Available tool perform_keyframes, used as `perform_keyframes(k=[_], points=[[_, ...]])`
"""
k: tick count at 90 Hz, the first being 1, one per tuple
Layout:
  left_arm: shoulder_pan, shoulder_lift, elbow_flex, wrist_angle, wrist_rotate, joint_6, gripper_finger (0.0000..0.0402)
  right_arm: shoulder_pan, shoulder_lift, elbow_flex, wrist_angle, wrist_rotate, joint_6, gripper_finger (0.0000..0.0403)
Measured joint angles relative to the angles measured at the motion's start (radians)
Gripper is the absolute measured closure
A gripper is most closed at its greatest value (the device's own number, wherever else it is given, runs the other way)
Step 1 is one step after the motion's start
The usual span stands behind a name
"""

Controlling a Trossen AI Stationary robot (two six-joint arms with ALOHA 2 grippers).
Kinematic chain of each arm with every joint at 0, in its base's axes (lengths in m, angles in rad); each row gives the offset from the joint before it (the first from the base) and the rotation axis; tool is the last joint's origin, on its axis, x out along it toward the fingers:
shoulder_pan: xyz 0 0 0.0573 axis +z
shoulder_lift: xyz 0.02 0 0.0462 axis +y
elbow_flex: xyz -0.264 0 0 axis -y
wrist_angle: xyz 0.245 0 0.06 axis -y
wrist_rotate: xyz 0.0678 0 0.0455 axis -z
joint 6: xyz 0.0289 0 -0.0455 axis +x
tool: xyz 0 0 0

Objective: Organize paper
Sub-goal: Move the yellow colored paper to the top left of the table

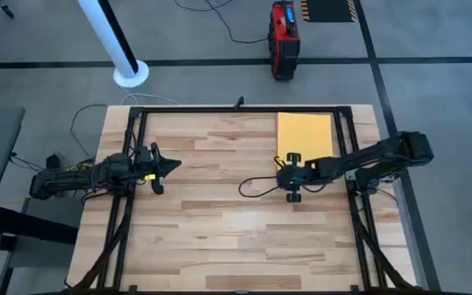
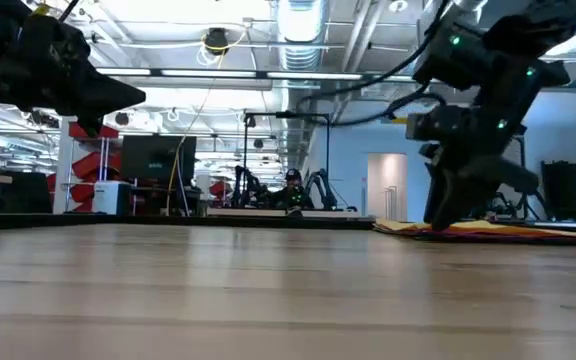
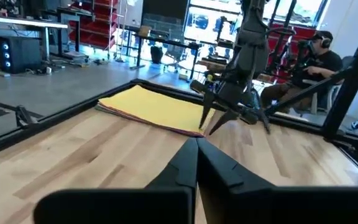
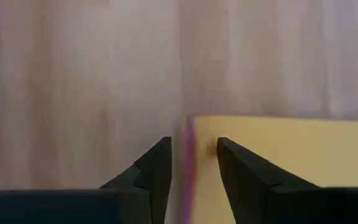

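Observation:
The paper lies as one flat stack [image 1: 306, 135] at the table's far right, a yellow sheet [image 3: 151, 106] on top and a pink edge [image 4: 189, 146] showing under it. My right gripper [image 1: 290, 174] points down at the stack's near-left corner, open by a narrow gap. Its fingers stand on either side of the stack's near edge: one over the yellow sheet, one over bare wood. My left gripper [image 1: 173, 165] waits shut above the table's left middle, its fingertips meeting at a point [image 3: 196, 146], with nothing in them. My right gripper comes from above, pointing down, with the stack's near edge between its fingers, close to the near-left corner [image 3: 199, 129]. I cannot tell whether the fingertips [image 2: 438, 222] touch the paper or the wood. The stack lies flat on the table.
Black frame rails [image 1: 133, 139] run along the table's left, right and far sides. A dark cable [image 1: 256, 187] loops on the wood beside my right gripper. Bare wood [image 1: 220, 229] fills the middle and near side. A person [image 3: 316, 59] sits in the room beyond the table.

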Motion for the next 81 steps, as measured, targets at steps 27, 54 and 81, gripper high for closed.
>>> perform_keyframes(k=[27,54,81], points=[[0.0,0.0,0.0,-0.002,0.0,0.009,0.0402,0.003,0.005,0.032,-0.046,0.023,-0.017,0.0278],[0.0,0.0,-0.001,-0.002,-0.002,0.009,0.0401,0.002,0.004,0.032,-0.113,0.024,-0.015,0.0301],[0.0,0.0,-0.002,-0.002,-0.002,0.008,0.0401,-0.026,0.005,0.032,-0.118,0.041,-0.012,0.0316]])
